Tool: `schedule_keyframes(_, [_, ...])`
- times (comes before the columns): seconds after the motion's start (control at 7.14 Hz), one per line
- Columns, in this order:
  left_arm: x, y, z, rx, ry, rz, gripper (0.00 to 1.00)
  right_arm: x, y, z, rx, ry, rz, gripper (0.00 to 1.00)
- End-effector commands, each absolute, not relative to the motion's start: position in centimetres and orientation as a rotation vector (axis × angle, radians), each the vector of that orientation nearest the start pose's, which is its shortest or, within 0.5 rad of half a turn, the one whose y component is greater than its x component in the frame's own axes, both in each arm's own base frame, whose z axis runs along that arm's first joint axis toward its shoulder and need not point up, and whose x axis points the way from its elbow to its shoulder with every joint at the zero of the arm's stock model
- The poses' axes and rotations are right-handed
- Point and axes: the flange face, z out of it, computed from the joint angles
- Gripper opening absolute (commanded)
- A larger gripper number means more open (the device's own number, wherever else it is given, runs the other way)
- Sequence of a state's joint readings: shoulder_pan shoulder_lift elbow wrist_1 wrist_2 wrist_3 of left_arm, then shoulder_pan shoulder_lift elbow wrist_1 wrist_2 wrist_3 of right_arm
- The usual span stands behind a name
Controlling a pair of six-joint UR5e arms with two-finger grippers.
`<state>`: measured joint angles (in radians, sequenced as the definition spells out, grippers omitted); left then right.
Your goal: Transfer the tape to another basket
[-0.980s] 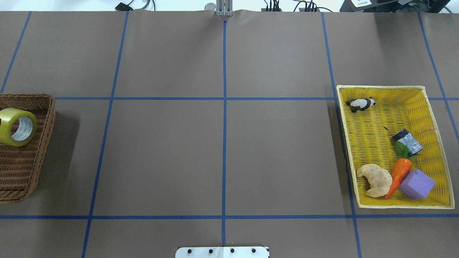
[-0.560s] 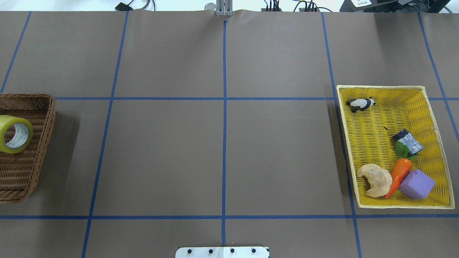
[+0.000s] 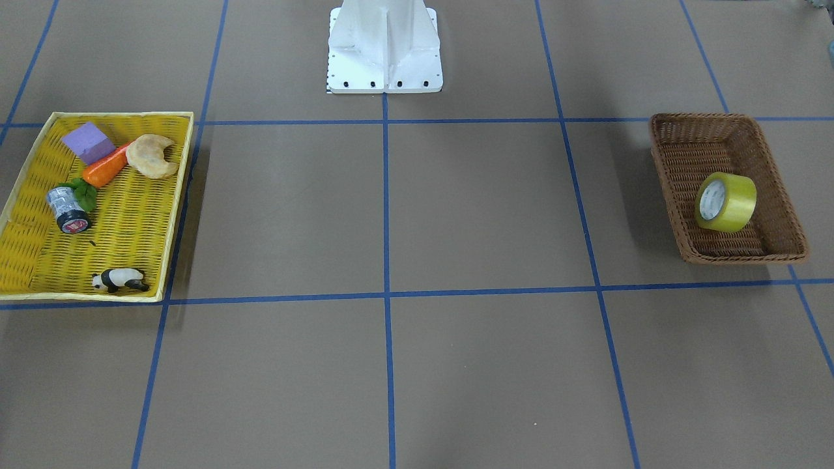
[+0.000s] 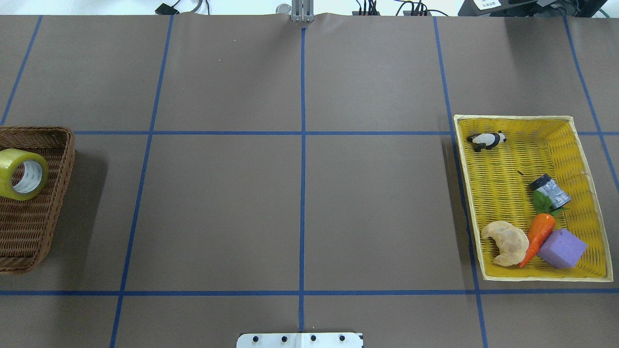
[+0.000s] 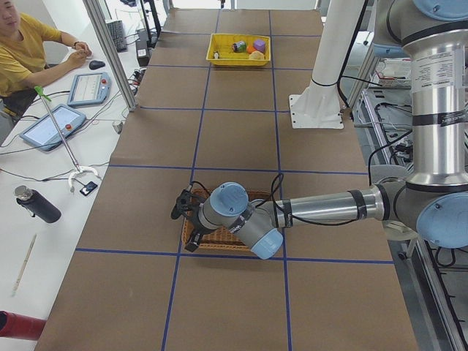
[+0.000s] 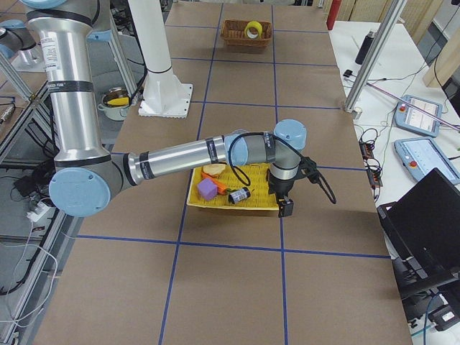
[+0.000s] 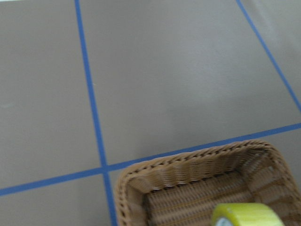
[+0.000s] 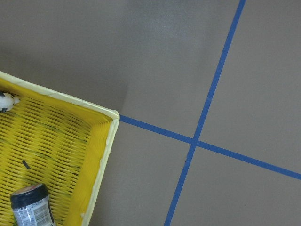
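Standing on its curved edge inside the basket [image 4: 66,145], in the half farther from the robot's base: glossy, translucent yellow tape [image 4: 9,165] with a white printed core. Basket of dark brown woven wicker, rectangular, with sloping walls. Above the basket, the left gripper [image 5: 186,223]; well apart from it across the table, the right gripper [image 6: 286,205] (both seen only from the table ends, both spread wide open). Since 0.6 s ago, tape rolled slightly toward the basket's far wall.

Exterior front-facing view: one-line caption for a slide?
Yellow tape roll sits in the brown wicker basket; the yellow tray lies at the table's opposite end.
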<state>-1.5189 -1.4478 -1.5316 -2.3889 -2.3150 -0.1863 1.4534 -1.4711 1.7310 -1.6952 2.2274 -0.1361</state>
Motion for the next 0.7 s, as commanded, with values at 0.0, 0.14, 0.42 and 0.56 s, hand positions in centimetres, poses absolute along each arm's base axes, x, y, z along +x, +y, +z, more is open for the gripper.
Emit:
schedule_keyframes(0.0, [-7.1, -48.0, 64.8, 0.45, 0.665, 0.227, 0.99, 1.1, -53.5, 55.3, 0.132, -0.657, -0.284, 1.0])
schedule_keyframes(0.14, [-7.9, -48.5, 64.1, 0.379, 0.652, 0.267, 0.99, 1.2, -53.5, 55.3, 0.131, -0.656, -0.282, 1.0])
schedule_keyframes(0.42, [-9.2, -49.1, 64.1, 0.18, 0.62, 0.2, 0.99, 1.3, -53.5, 55.4, 0.128, -0.659, -0.279, 1.0])
schedule_keyframes(0.56, [-9.3, -48.7, 65.8, 0.093, 0.612, 0.163, 0.99, 1.4, -53.5, 55.4, 0.128, -0.661, -0.274, 1.0])
